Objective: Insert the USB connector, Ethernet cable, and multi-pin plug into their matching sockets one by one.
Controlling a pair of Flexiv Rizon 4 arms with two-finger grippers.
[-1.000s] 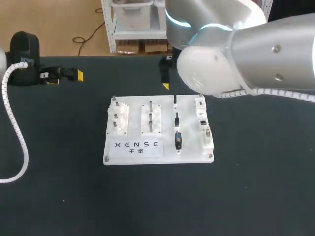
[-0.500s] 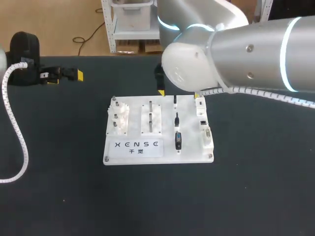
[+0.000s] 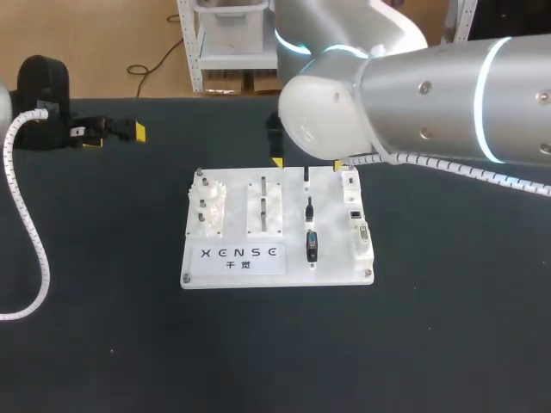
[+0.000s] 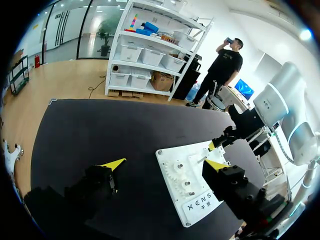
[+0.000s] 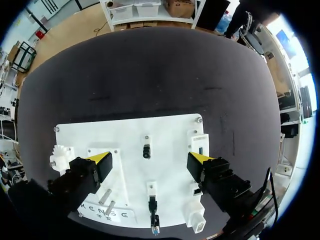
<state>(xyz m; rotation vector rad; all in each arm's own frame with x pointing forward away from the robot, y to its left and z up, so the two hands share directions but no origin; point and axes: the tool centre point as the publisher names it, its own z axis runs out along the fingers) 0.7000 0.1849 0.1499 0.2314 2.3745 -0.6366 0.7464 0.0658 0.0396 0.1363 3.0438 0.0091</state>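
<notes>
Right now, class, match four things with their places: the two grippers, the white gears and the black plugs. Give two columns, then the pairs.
Column one:
1 left gripper
2 right gripper
3 white gears
4 black plugs

Column two:
A in a row, right of the middle of the white board
B open, over bare table, left of the board
C at the board's left edge
D open, above the board

Pairs: 1-B; 2-D; 3-C; 4-A

Three dark plugs point(image 3: 309, 207) on white board point(image 3: 237, 206)
</notes>
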